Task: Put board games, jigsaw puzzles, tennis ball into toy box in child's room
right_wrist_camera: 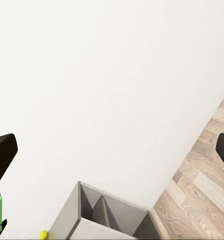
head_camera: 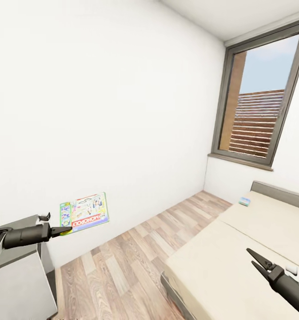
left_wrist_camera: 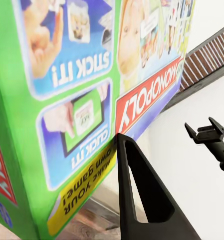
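The Monopoly box [head_camera: 84, 212] was gripped at its edge by the left pincer [head_camera: 63, 231] over bare floor [head_camera: 122, 266], while the right pincer [head_camera: 257, 261] was held spread above the bed [head_camera: 238, 249].

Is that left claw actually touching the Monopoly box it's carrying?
Touching. In the head view the left gripper pinches the Monopoly box by its lower edge; the left wrist view shows a finger pressed against the box.
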Robot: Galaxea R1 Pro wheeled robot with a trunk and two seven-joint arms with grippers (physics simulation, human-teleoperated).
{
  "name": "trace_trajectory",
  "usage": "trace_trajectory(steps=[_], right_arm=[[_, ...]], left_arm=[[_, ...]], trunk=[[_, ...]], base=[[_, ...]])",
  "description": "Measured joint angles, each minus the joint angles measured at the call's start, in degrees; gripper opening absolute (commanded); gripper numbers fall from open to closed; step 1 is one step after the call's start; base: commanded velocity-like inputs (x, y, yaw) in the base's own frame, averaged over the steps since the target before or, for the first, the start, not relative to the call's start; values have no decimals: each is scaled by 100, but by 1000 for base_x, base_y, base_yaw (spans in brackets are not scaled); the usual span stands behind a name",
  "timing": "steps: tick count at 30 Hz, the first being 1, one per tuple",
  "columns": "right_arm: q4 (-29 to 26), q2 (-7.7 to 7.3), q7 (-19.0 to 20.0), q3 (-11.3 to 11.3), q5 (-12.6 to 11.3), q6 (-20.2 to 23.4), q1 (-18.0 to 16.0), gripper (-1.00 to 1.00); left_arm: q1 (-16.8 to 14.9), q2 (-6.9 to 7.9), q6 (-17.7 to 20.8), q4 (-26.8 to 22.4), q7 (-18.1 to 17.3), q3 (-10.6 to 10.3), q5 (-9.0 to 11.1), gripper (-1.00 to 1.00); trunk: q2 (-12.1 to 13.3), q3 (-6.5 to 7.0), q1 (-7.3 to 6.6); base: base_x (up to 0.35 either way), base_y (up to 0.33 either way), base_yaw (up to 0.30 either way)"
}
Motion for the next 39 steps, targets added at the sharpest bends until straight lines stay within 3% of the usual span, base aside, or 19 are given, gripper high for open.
trace_trajectory(steps=[12,26,33,39], right_arm=[[-113,-4,-29,29,4,28,0,100],[-220,-23,-54,39,9,76,-8,100],[-325,42,-48,45,222,19,-6,100],[-333,51,-66,48,244,11,-7,100]], left_arm=[[0,-9,3,0,0,-10,-1,-100],[-1,-10,1,0,-1,-10,4,-100],[-3,-11,1,1,0,-10,5,-100],[-2,-10,1,1,0,-9,4,-100]], trunk=[[0,7,0],[0,-97,0],[0,-124,0],[0,-169,0]], base=[[0,0,276],[0,0,183],[0,0,40],[0,0,96]])
